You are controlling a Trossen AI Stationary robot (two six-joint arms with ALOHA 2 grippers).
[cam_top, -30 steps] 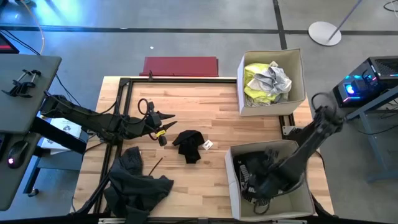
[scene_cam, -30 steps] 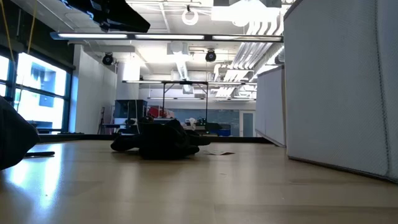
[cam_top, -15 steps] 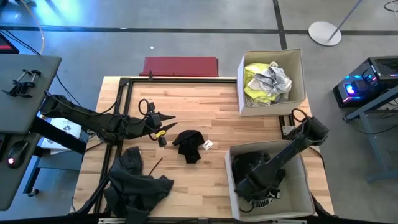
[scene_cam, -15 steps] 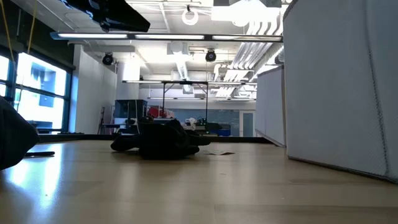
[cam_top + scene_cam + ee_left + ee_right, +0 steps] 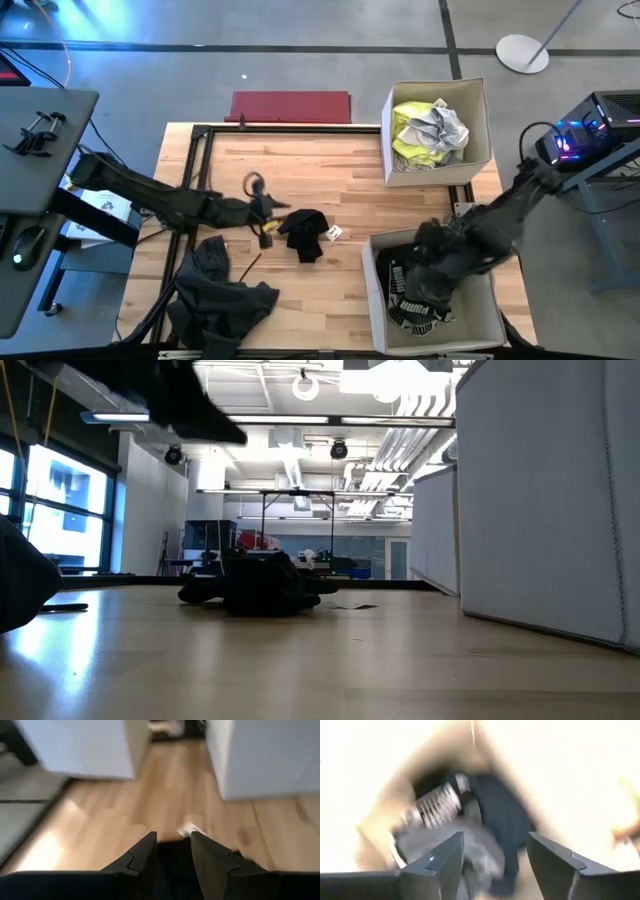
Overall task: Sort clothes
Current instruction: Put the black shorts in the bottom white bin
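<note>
A small black garment lies crumpled on the wooden table's middle and also shows in the low view. My left gripper is open and slants down just left of it, with the black cloth showing past its tips. A dark grey garment lies heaped at the near left. The near right box holds dark and striped clothes. My right gripper hangs open above them. The far box holds neon yellow and white-grey clothes.
A red mat lies beyond the table's far edge. A small white tag lies right of the black garment, and a thin stick lies near the grey heap. A black frame rail runs along the table's left. Bare wood separates the two boxes.
My right gripper has risen out of the near box, and the dark clothes stay inside it. My left gripper has sunk and gone toward the table's right, closer to the small black garment, tipping further down. The garments on the table have not moved.
</note>
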